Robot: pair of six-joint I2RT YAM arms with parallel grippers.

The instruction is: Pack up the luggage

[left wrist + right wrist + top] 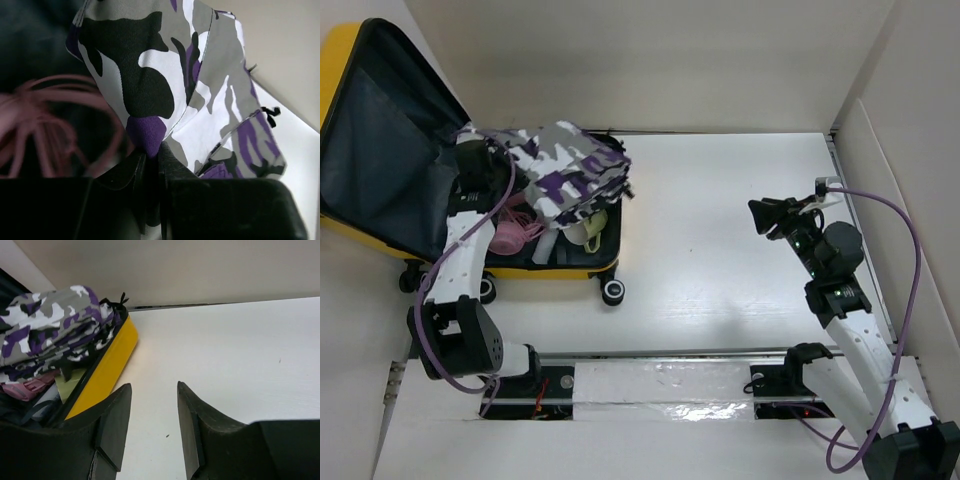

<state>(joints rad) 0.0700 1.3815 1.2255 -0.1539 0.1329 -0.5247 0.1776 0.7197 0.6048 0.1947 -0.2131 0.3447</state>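
Your left gripper (150,156) pinches the camouflage garment (150,85) over the luggage (570,270) rim; your right gripper (155,387) gapes empty over the table (710,250), well to the right

A glossy white bench (720,230) catching soft overhead glare is boxed in by a plain pale back wall (650,60) and right wall (920,120).

Table (720,250) centre was bare, free passage from 12 to 6. Open luggage (582,268) blocked 9 to 11, camo garment (575,165) heaped over its tray, pinched in left gripper (152,152). Right gripper (772,214), jaws parted, sat at 3, side wall (910,120) near behind it.
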